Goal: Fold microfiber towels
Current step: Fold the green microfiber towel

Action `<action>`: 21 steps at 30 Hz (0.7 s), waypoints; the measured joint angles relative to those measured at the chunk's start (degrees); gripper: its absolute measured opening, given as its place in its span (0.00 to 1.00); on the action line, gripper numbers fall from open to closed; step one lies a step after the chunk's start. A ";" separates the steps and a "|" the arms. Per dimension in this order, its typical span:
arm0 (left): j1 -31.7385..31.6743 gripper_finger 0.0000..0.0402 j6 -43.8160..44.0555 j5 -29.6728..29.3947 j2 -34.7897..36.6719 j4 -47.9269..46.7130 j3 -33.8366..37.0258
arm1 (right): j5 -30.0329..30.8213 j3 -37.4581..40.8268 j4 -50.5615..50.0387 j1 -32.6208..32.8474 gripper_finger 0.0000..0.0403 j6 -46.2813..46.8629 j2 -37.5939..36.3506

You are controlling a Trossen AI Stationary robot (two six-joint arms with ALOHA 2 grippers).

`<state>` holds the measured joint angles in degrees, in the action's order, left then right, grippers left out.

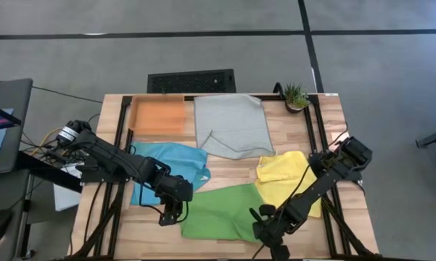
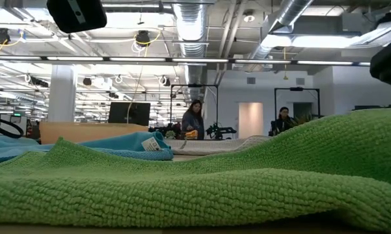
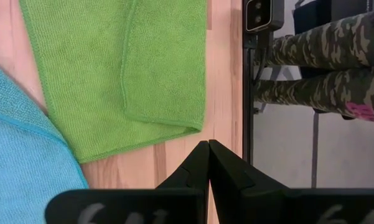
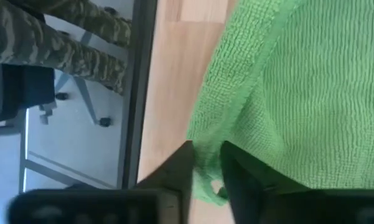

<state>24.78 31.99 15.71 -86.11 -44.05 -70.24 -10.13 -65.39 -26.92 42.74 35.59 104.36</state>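
Observation:
The lime green towel [image 1: 221, 210] lies spread near the table's front edge, one flap [image 3: 165, 62] folded over onto it. My right gripper [image 1: 270, 230] is at its near right corner, closing on its edge [image 4: 202, 165]. My left gripper [image 1: 173, 215] hovers shut just off the towel's near left corner [image 3: 193, 127], touching nothing. The sky blue towel [image 1: 167, 170] lies left of centre, the pale grey towel [image 1: 232, 125] at the back and the yellow towel [image 1: 286, 177] on the right. All three rest flat on the wood. My right gripper is closing on the green towel's hemmed edge [image 4: 205, 177] between its two fingers, near the towel's near right corner. The fingers slant down from above. The edge bunches up between them; one layer or several, I cannot tell. The rest of the towel [image 4: 299, 93] lies on the table.
An orange tray [image 1: 158, 114] stands at the back left and a small potted plant [image 1: 296, 96] at the back right. A black frame rail [image 3: 247, 93] runs along the table's near edge. Beyond it a person's legs [image 3: 323, 56] in camouflage trousers show.

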 joint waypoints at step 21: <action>-0.32 0.00 -14.08 -16.94 -0.31 1.91 0.07 | -1.10 -7.32 -14.93 -5.70 0.01 -1.17 -2.40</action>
<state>24.46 17.91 -1.23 -86.41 -42.14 -70.17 -11.22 -72.70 -41.85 37.04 34.42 101.95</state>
